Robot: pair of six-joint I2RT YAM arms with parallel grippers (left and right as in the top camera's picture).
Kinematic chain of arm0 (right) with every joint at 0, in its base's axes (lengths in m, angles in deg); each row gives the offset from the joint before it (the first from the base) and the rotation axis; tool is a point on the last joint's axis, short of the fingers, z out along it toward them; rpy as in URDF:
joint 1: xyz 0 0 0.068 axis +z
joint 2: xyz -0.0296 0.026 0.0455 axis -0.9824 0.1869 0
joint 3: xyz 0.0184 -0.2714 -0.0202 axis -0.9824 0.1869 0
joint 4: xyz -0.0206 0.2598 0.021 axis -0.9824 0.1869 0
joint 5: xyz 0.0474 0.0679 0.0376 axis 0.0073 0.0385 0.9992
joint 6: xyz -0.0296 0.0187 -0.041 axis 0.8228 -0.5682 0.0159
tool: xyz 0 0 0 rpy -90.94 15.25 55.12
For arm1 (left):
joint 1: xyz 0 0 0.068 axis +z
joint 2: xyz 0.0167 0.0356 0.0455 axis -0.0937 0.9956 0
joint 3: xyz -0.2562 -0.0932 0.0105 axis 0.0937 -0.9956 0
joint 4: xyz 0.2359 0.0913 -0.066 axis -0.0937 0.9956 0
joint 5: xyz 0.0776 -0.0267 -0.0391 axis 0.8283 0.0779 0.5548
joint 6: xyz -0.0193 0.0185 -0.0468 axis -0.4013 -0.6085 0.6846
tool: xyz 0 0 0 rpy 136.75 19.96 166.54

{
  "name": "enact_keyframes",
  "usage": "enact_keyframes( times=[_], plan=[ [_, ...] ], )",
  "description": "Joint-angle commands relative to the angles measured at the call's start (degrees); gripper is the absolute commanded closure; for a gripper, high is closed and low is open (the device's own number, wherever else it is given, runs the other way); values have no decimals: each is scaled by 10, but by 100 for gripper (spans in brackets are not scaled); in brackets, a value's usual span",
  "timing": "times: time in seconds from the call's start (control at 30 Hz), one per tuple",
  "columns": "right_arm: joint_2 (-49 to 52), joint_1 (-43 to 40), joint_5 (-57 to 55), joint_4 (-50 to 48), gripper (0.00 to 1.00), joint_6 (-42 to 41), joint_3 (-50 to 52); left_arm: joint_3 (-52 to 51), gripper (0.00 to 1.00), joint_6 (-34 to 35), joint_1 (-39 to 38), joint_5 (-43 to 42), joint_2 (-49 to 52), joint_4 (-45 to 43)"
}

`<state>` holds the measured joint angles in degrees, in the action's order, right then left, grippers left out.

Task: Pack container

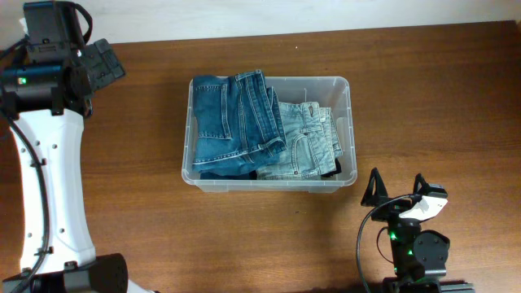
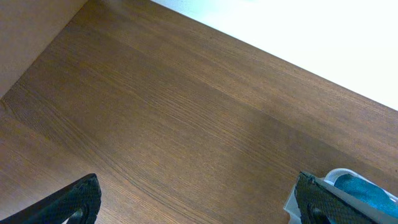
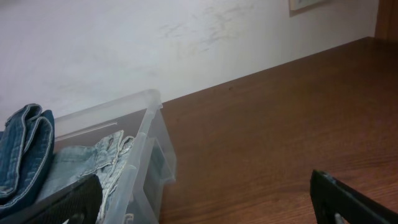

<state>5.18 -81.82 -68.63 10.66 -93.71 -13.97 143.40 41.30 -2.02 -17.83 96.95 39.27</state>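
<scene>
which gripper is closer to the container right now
Right. The right gripper sits just off the near right corner of the container; the left gripper is farther away, beyond its far left corner.

Bare desk (image 1: 440, 106) lies on every side of the container (image 1: 313, 80), leaving passage all round. Inside, dark jeans (image 1: 232, 122) stack above the rim; light jeans (image 1: 305, 145) fill the rest.
</scene>
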Motion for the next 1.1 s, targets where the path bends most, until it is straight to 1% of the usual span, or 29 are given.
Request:
enact_keyframes(
  times=[0.0,0.67,0.73,0.87,1.0,1.07],
  plan=[
    [-6,-5,-3,5,1,5,3,-2,1,0,1,6,2,-1],
    [-6,-5,-3,5,1,5,3,-4,1,0,1,6,-6,1],
    [-6,-5,-3,5,1,5,3,-4,1,0,0,10,-29,10],
    [-6,-5,-3,5,1,5,3,-4,1,0,-16,12,-105,86],
    [-6,-5,-3,5,2,5,3,-9,1,0,-62,12,-196,159],
    [-6,-5,-3,5,1,5,3,-28,1,0,-91,10,-248,175]
  ],
)
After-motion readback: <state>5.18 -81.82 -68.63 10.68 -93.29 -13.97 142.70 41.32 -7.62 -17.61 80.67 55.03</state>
